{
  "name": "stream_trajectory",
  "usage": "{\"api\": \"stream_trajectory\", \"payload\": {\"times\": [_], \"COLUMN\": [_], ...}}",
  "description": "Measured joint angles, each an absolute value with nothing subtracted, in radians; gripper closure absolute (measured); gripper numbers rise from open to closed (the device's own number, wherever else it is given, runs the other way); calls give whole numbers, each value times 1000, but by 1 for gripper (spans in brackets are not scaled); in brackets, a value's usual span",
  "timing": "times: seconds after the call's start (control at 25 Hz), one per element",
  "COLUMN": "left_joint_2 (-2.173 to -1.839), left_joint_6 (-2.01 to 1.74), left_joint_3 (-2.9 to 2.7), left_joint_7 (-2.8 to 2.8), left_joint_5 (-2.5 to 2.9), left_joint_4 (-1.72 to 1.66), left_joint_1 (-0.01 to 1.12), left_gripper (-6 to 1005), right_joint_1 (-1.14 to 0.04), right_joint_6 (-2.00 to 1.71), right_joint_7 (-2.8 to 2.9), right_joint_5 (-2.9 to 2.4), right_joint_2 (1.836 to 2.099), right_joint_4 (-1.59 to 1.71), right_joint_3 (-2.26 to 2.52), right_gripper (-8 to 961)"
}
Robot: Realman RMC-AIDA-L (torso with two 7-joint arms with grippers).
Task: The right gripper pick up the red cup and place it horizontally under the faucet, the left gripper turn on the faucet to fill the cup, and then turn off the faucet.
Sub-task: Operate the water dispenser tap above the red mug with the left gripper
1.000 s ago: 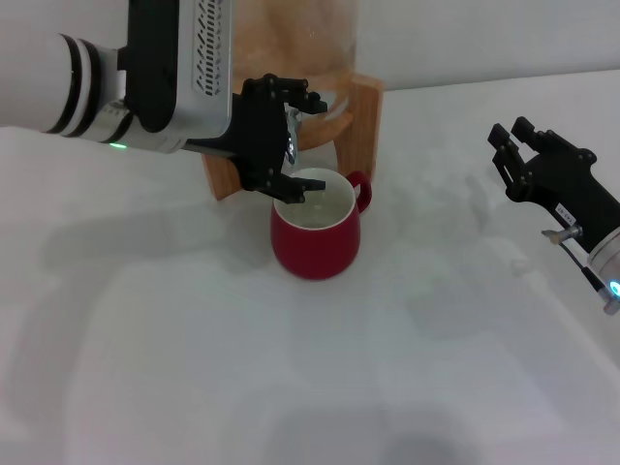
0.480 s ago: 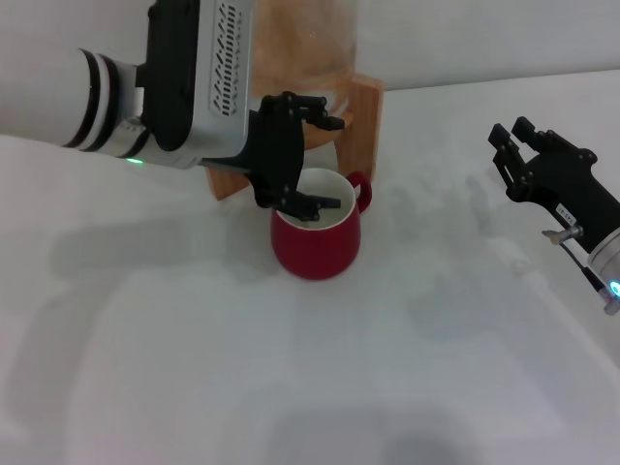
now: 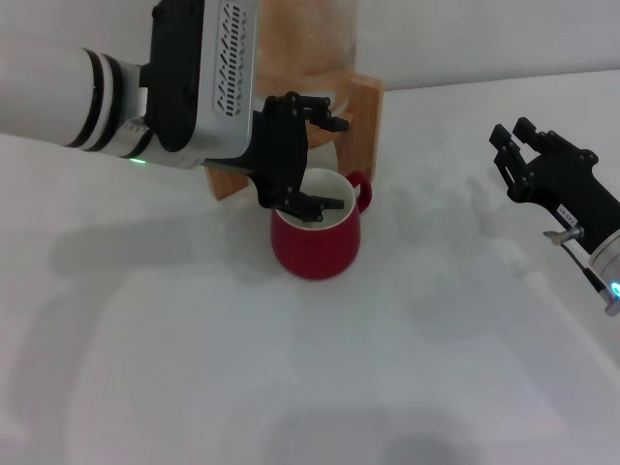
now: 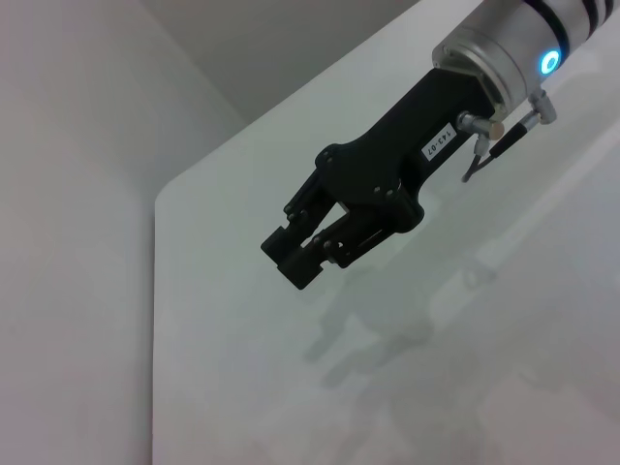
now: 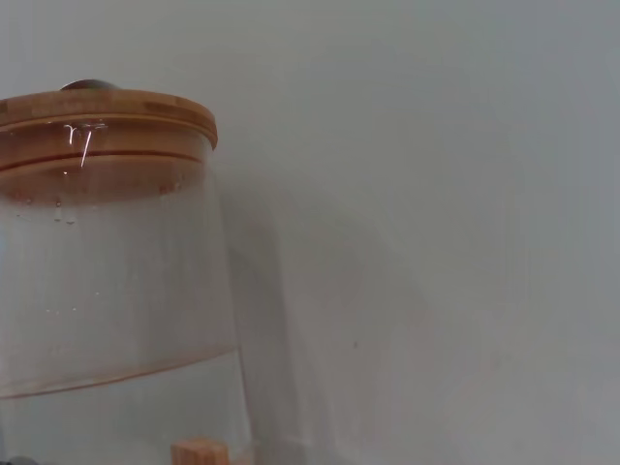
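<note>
The rounded glossy red cup point(image 3: 317, 236) stood upright before the wooden stand point(image 3: 360, 108), the left gripper point(image 3: 308, 155) spread open just above its rim, the right gripper point(image 3: 524, 155) mostly closed and well apart.

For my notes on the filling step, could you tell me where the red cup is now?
Head view: the red cup stands upright just before the wooden stand, near the centre, with the left gripper directly above its rim.

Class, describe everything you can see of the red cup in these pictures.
The red cup is a rounded, glossy dark-red mug with a white inside and one red loop handle, which points away from the robot and to its right. It stands upright on the white table, in front of the wooden stand. The left gripper hangs over its rim, hiding part of the opening; contact cannot be judged.
</note>
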State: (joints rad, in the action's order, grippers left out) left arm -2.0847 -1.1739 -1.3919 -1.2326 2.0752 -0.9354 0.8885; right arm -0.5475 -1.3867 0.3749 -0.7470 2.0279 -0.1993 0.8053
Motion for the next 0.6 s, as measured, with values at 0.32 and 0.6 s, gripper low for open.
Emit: {"api": "stream_trajectory", "payload": {"times": [0.32, 0.6], "left_joint_2": [-2082, -2082], "left_joint_6": [-1153, -1150], "left_joint_3": [-1388, -1388], "left_joint_7": [-1235, -1236], "left_joint_5": [2090, 2097], "left_joint_4": [-936, -936], "left_joint_1": [886, 887], "left_gripper": [121, 121], "right_joint_1": [-548, -548], "right_joint_6": [-1387, -1383], "right_joint_7": [375, 374], "right_joint_5": [-747, -747], "right_joint_2": [2028, 2028], "right_joint_4": [-199, -198], "right_joint_3": [805, 805], "right_gripper": [659, 659]}}
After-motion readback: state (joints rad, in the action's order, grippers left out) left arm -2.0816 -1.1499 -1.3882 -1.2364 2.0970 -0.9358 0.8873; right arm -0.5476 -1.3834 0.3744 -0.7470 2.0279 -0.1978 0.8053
